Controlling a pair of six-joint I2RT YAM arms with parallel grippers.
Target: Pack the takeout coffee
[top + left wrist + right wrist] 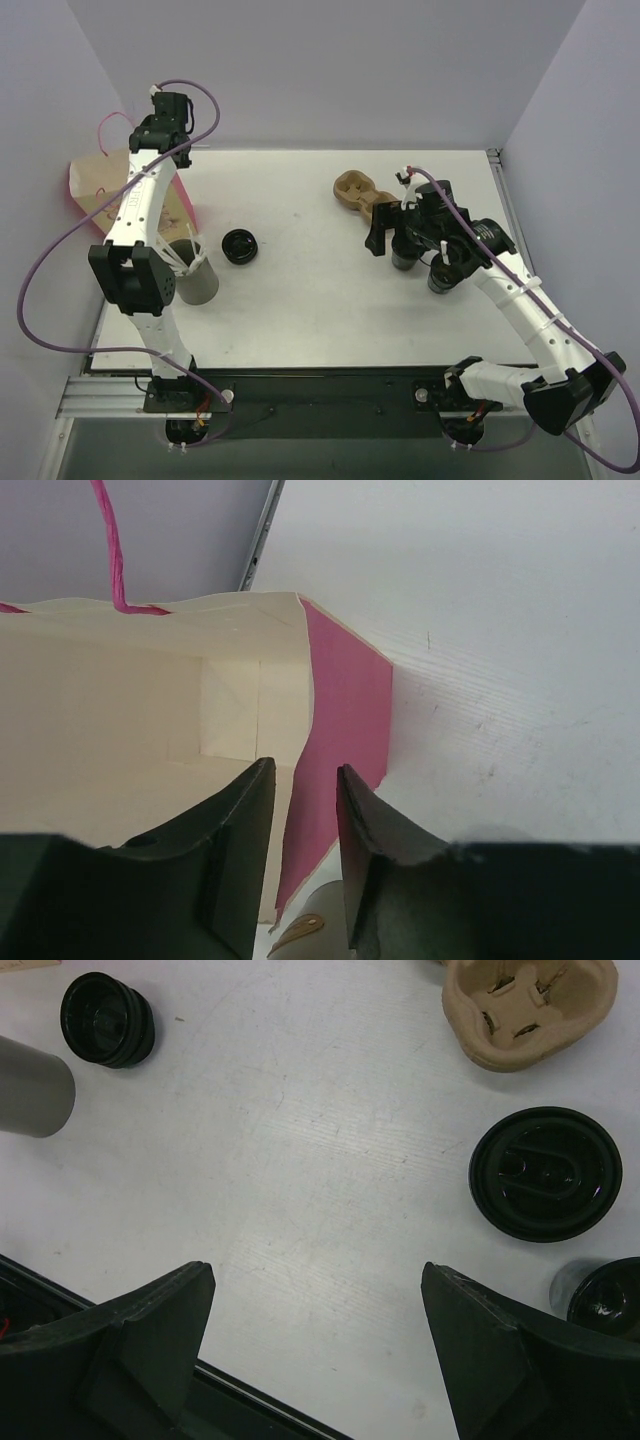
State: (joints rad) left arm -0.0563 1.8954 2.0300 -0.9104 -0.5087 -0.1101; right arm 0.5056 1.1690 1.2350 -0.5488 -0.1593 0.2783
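Note:
The takeout coffee (545, 1173), a small cup with a black plastic lid, stands right of centre on the table. In the top view it (405, 258) sits just under my right gripper (398, 238). My right gripper (318, 1290) is wide open and empty, above bare table to the left of the cup. The paper bag (100, 185) lies at the far left edge. My left gripper (303, 780) is at its mouth with jaws narrowly apart, straddling the bag's pink side wall (345, 720). The cream inside of the bag (120, 710) shows nothing in it.
A second black round cup (240, 245) stands mid-left, also in the right wrist view (107, 1020). A taller grey lidless cup (197, 277) is near the left arm. A dark-inside cup (443, 280) stands beside the coffee. A brown cardboard cup carrier (355, 190) lies behind.

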